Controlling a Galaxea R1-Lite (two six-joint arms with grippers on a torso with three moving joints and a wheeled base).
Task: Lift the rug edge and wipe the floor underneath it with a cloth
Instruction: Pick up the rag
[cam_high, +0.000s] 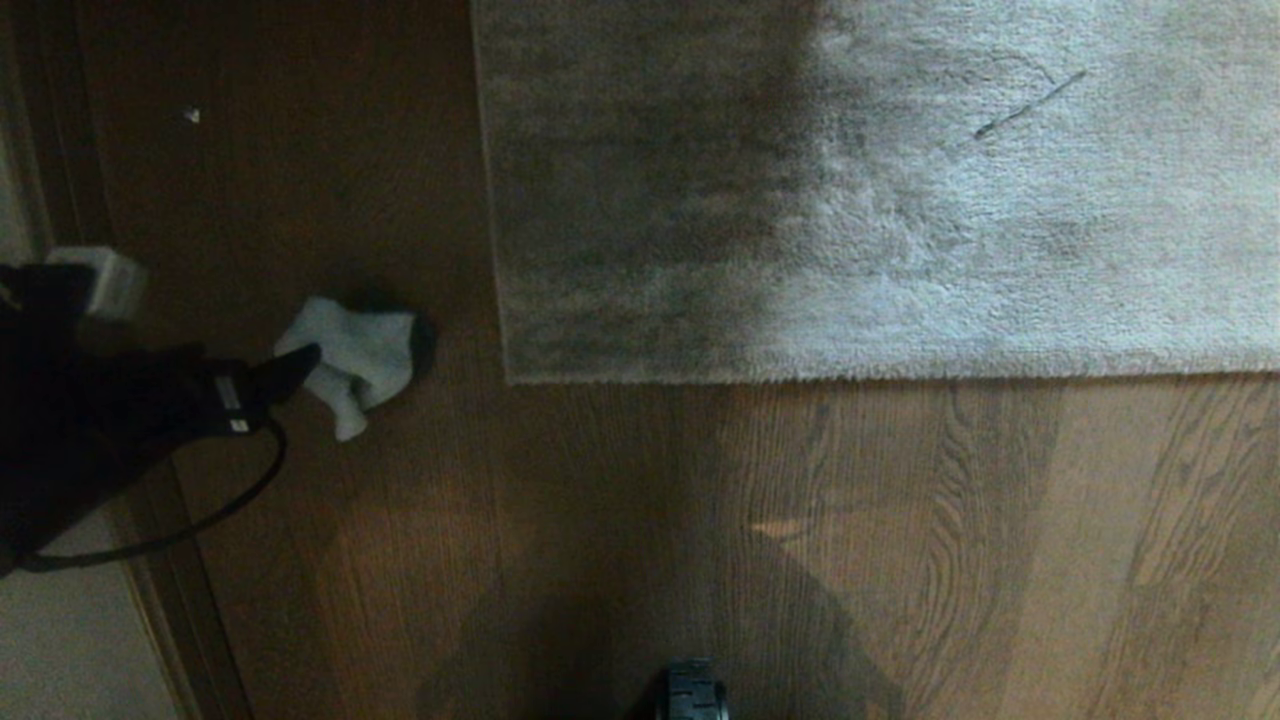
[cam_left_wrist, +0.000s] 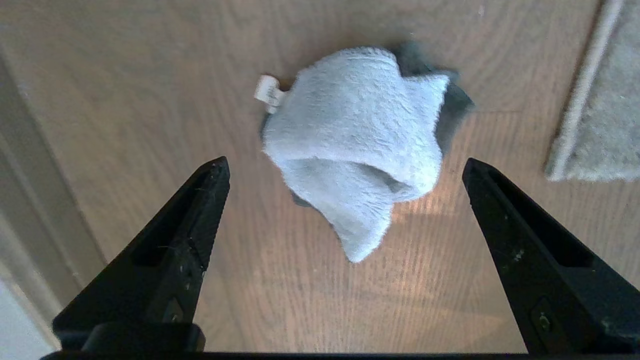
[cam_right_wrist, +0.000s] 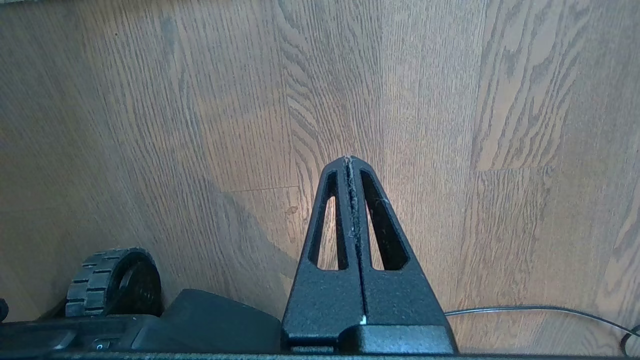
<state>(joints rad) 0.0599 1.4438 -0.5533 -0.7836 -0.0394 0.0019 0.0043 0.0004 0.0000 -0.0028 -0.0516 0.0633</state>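
Floor (cam_high: 600, 520) bears cloth (cam_left_wrist: 357, 145); left gripper (cam_left_wrist: 345, 167) gapes above.

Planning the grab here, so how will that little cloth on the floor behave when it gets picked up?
The cloth lies crumpled in soft folds on the floor, so it will probably sag and droop, not hold shape. Its fluffy pile suggests light weight and decent grip, unlikely to slip. The open left pincer straddles it, so closing may just bunch it.

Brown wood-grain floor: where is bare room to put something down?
The widest bare stretch of the brown wood-grain floor lies along the near edge of the light grey plush rug. A narrower bare strip separates the rug's side edge from the crumpled pale grey-blue cloth. Crowded: around the cloth, where the open left gripper is.
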